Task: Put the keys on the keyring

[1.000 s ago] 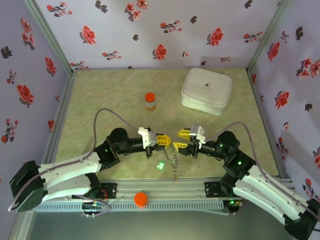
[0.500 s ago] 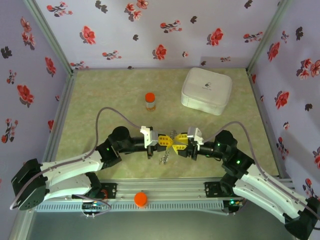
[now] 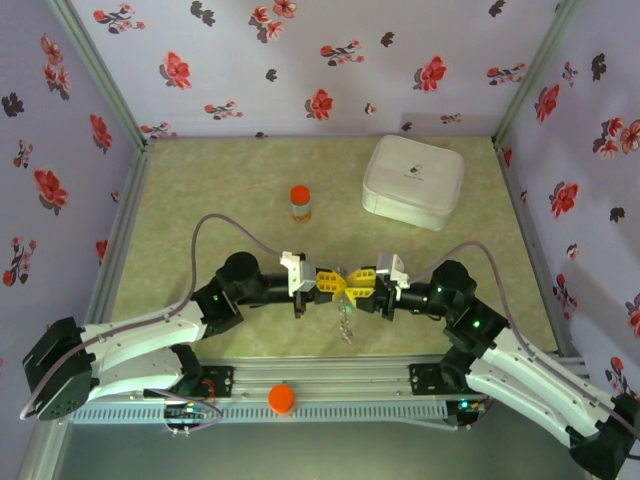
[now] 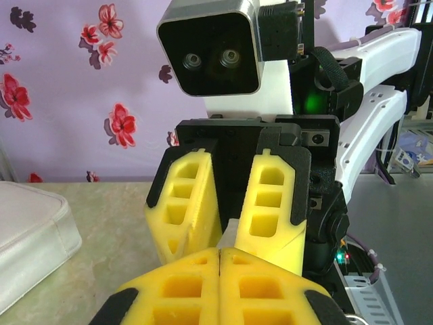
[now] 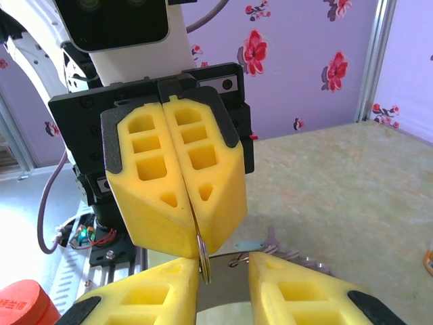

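- Right wrist: left gripper [image 5: 193, 237] is clamped on the keyring [image 5: 203, 263], holding it edge-on, likely steadying it for threading.
- Right gripper [image 5: 223, 272] is narrowly parted beside the ring.
- Keys [image 3: 346, 325] dangle below, over the table.

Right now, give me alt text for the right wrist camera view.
The yellow-padded left gripper, shut, pinches a thin metal keyring just above the open right gripper. Small keys show beside the ring, with the green table beyond.
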